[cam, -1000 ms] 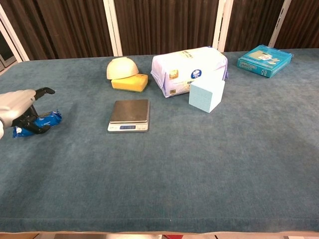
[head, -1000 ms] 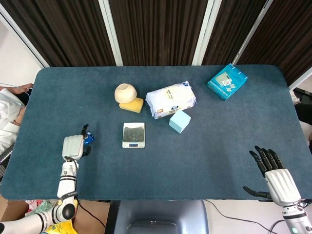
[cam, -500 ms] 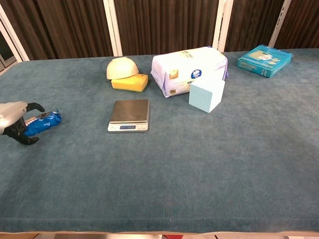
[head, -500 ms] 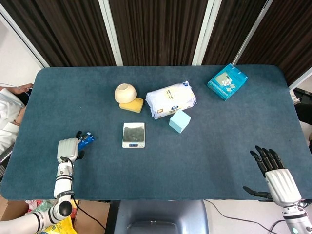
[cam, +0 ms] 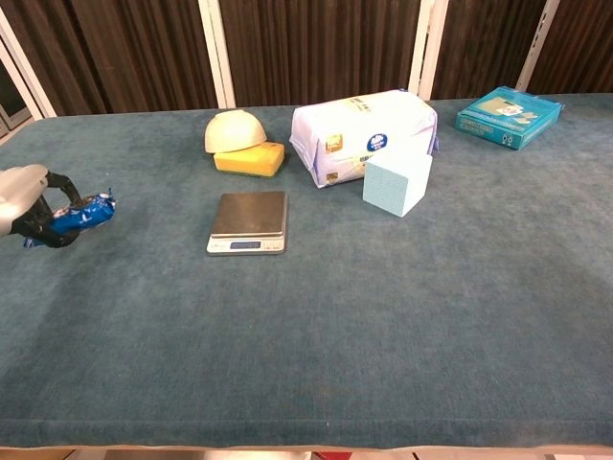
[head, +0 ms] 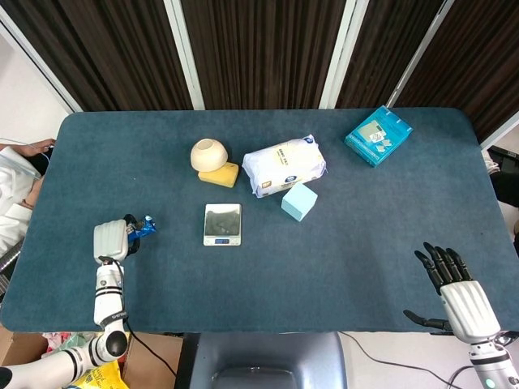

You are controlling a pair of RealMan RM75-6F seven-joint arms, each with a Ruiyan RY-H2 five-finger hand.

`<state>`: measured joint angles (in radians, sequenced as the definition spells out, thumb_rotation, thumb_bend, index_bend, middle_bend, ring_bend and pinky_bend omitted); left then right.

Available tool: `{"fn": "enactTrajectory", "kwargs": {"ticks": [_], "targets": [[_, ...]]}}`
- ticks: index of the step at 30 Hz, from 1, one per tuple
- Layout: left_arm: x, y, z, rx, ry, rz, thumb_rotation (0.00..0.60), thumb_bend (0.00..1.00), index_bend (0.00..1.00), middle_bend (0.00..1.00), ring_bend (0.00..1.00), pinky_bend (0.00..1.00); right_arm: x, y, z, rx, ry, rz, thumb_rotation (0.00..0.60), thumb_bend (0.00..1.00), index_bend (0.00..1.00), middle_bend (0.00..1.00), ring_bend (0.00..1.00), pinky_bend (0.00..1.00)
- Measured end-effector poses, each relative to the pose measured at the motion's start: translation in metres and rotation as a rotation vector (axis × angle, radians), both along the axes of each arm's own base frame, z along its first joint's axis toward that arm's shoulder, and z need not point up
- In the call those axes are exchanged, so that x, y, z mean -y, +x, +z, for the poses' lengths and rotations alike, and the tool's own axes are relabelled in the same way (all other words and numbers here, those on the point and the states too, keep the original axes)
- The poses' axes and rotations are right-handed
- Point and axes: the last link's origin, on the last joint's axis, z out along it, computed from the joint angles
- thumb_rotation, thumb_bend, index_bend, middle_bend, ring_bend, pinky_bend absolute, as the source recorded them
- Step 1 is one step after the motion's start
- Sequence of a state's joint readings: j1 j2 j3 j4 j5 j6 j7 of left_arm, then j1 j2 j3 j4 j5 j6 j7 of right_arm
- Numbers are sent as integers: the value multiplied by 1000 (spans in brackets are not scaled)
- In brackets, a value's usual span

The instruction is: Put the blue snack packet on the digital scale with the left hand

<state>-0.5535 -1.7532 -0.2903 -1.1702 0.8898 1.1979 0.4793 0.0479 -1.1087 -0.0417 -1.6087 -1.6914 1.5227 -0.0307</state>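
The blue snack packet (head: pixel 141 229) (cam: pixel 83 213) is at the table's left side, gripped by my left hand (head: pixel 111 240) (cam: pixel 26 202), whose dark fingers curl around its near end. The packet looks raised slightly off the cloth and tilted. The digital scale (head: pixel 222 224) (cam: pixel 248 221) sits to the right of the packet, a clear gap apart, with nothing on its platform. My right hand (head: pixel 458 292) hovers at the table's near right edge with its fingers spread and nothing in it; the chest view does not show it.
Behind the scale are a cream bowl (head: pixel 208 154) on a yellow sponge (head: pixel 220 174), a white wipes pack (head: pixel 284 164) and a light blue cube (head: pixel 299 201). A teal box (head: pixel 378 135) lies at the far right. A person's arm (head: pixel 16 190) shows at the left edge.
My left hand closed on the packet. The packet now sits higher and tilted compared with before. The right hand has not moved.
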Motion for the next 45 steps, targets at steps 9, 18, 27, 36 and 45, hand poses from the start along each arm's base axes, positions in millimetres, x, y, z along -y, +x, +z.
{"fn": "enactTrajectory", "kwargs": {"ticks": [9,18,27,36,45], "targets": [[-13,45,-6,72,56,-133,600,815,830,1000,1000,1000,1,0,0,7,9,0,458,160,0,0,0,0],[-31,132,-70,82,-5,-270,600,803,801,1000,1000,1000,6,-2,-1,23,39,-5,457,160,0,0,0,0],[-40,158,-108,-8,-33,-280,600,762,691,1000,1000,1000,5,-3,3,49,55,0,457,161,0,0,0,0],[-40,159,-113,-21,-55,-271,600,509,249,1000,1000,1000,4,-5,8,53,42,-3,457,161,0,0,0,0],[-34,163,-113,-40,-63,-310,600,463,128,1000,1000,1000,3,-4,7,53,41,2,458,160,0,0,0,0]]}}
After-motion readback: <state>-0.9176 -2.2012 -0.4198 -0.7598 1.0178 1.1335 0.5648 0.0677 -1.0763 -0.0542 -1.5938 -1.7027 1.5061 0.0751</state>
